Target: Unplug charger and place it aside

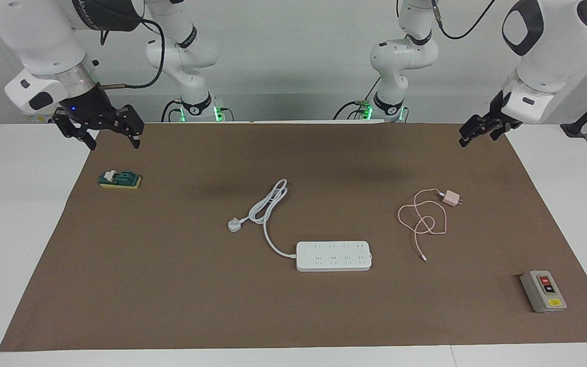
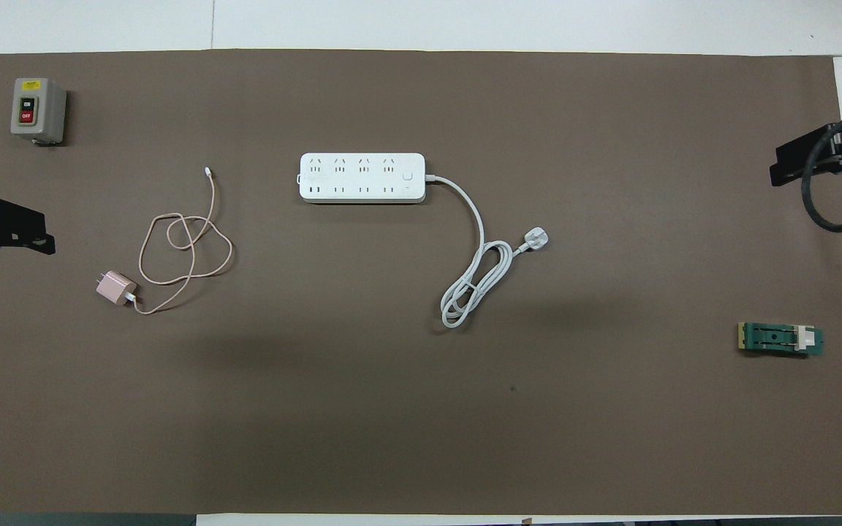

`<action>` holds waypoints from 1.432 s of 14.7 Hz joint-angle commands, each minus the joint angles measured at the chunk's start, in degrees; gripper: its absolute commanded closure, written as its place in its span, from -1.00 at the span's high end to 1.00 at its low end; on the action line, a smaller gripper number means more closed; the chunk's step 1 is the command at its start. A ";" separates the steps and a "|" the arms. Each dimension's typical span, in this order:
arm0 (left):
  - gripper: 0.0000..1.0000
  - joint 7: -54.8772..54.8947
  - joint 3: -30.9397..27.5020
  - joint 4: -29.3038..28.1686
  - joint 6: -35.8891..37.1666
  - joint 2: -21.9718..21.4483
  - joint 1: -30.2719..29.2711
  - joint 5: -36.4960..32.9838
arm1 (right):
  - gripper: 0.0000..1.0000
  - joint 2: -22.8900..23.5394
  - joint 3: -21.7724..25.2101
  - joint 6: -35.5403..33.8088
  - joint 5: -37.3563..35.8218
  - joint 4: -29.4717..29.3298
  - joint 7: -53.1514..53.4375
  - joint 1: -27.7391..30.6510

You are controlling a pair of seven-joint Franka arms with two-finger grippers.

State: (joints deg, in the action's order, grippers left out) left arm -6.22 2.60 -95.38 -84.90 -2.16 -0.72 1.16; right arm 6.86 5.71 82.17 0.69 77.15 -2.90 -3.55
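The big brown mat [image 1: 171,306] covers most of the table, and everything sits on it. The white power strip [image 1: 334,256] lies in the middle, and nothing is plugged into any of its holes. Its thick cord [image 1: 268,209] curls toward the robots and ends in a loose plug.

The charger [image 1: 450,198] is already out. It lies on its side toward the left arm's end of the table, well apart from the strip, with its thin pink cable [image 1: 422,220] in loose loops beside it. So the job looks done (unplugged and put aside), and I think nothing is left but waiting.

The right gripper [image 1: 112,137] hangs over the mat's edge with fingers spread wide, holding nothing. The left gripper [image 1: 482,131] hangs over the mat's left edge, holding nothing; I cannot tell how far open it is.

A grey switch box [image 1: 543,291] and a small green switch [image 1: 120,179] sit near the two ends.
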 commanded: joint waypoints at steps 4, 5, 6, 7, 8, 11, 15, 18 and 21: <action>1.00 8.92 -0.67 9.16 7.29 4.26 1.68 -2.57 | 1.00 -11.34 -4.20 5.54 -1.13 16.62 -4.39 6.43; 1.00 9.29 -0.76 9.16 7.12 4.53 1.86 -2.57 | 1.00 -11.43 -6.13 5.63 -1.13 16.80 -4.39 8.45; 1.00 9.38 -1.02 9.16 7.03 4.62 2.21 -2.66 | 1.00 -11.52 -7.98 5.98 -1.48 17.33 -4.39 10.13; 1.00 9.73 -1.37 9.24 6.59 4.71 2.39 -2.66 | 1.00 -12.04 -8.43 6.94 -2.78 18.03 -4.39 10.40; 1.00 10.43 -1.63 9.24 6.41 4.62 2.39 -2.83 | 1.00 -12.39 -8.52 8.08 -3.49 19.17 -4.39 10.32; 1.00 14.30 -1.64 6.70 3.79 3.92 2.48 -2.57 | 1.00 -13.53 -8.52 10.90 -3.76 21.63 -3.78 9.79; 1.00 13.95 -1.46 4.68 0.80 4.71 3.17 -2.57 | 1.00 -13.63 -8.52 10.20 -3.33 21.55 -1.06 9.18; 1.00 8.78 -1.37 3.53 -1.06 4.62 4.05 -2.57 | 1.00 -13.71 -8.61 9.59 -2.71 21.46 -0.97 8.48; 1.00 5.96 -0.14 5.90 0.35 5.41 4.23 -2.57 | 1.00 -13.71 -8.61 8.80 -2.54 21.37 -1.05 8.47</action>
State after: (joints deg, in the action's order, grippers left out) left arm 2.22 2.71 -90.59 -84.54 3.22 2.18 -0.46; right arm -5.37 -2.65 91.21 -1.85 96.78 -4.95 4.79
